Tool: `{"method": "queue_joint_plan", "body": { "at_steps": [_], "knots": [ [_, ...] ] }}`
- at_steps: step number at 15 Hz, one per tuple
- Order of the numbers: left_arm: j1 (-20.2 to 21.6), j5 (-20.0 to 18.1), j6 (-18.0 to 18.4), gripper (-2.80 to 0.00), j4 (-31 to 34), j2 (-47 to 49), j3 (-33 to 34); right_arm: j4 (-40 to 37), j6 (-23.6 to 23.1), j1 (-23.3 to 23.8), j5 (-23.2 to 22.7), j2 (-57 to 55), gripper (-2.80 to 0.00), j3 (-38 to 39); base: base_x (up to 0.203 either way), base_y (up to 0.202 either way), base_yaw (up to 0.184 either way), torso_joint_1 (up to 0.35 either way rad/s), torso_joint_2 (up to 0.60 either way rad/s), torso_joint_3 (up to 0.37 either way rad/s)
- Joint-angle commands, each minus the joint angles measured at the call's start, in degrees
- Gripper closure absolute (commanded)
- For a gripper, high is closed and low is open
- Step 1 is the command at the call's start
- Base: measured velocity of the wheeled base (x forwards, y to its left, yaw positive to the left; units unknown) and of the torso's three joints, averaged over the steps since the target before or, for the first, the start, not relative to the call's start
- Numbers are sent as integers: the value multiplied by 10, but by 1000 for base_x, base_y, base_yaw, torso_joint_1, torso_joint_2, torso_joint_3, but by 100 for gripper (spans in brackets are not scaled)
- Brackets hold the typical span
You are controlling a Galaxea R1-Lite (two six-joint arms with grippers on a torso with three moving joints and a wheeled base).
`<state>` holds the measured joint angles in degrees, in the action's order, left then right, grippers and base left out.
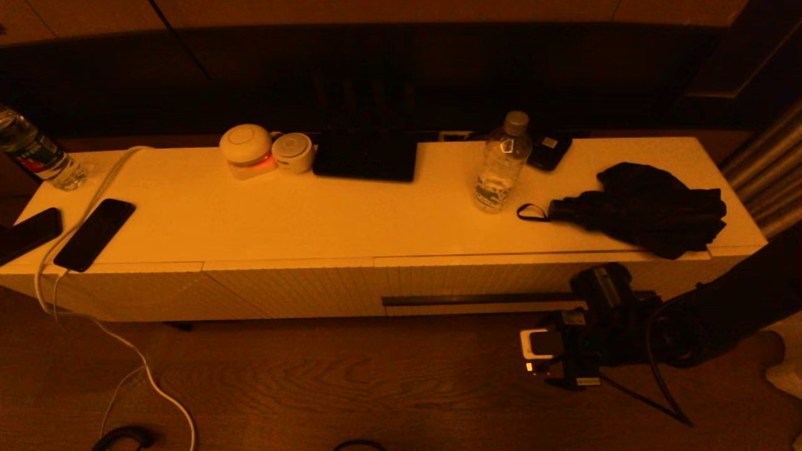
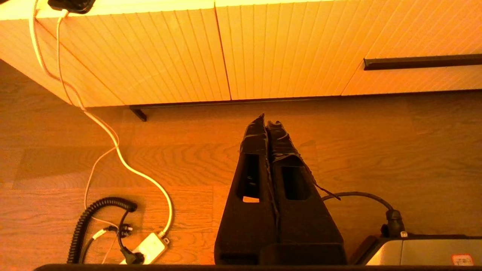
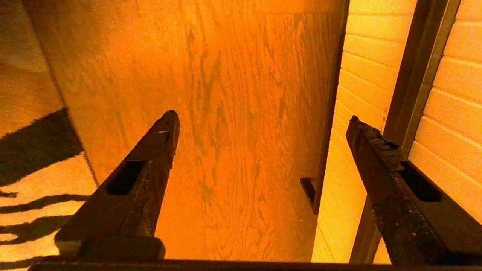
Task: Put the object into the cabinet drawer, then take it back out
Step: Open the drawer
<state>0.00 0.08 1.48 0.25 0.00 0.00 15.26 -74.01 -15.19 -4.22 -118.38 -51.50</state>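
Note:
The white cabinet (image 1: 351, 213) stands across the head view, with its ribbed cabinet drawer (image 1: 489, 280) shut flush and the dark slot handle (image 1: 476, 299) running along it. On the top lie a clear water bottle (image 1: 501, 164) and a black folded umbrella (image 1: 645, 207). My right gripper (image 1: 598, 285) is low, in front of the handle's right end, open and empty. In the right wrist view one finger (image 3: 376, 154) lies just before the handle (image 3: 418, 75). My left gripper (image 2: 269, 119) hangs shut and empty over the wood floor, facing the cabinet front (image 2: 286, 49).
Two dark phones (image 1: 94, 233) and a second bottle (image 1: 34, 156) sit at the cabinet's left end. Round white devices (image 1: 245, 149), a black slab (image 1: 365, 153) and a small black item (image 1: 548, 150) stand at the back. A white cable (image 2: 124, 162) runs to a power strip (image 2: 148, 248) on the floor.

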Motion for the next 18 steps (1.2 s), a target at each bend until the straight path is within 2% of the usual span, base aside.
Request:
{"method": "queue_joint_plan", "body": {
  "at_steps": [1, 18],
  "knots": [
    [0, 0, 0, 0, 0, 0, 0, 1, -5, 4, -1, -18, -280, -11, 0, 0, 0, 0, 0, 0],
    [0, 0, 0, 0, 0, 0, 0, 8, -18, 17, -3, -73, -280, -103, 0, 0, 0, 0, 0, 0]
  ]
}}
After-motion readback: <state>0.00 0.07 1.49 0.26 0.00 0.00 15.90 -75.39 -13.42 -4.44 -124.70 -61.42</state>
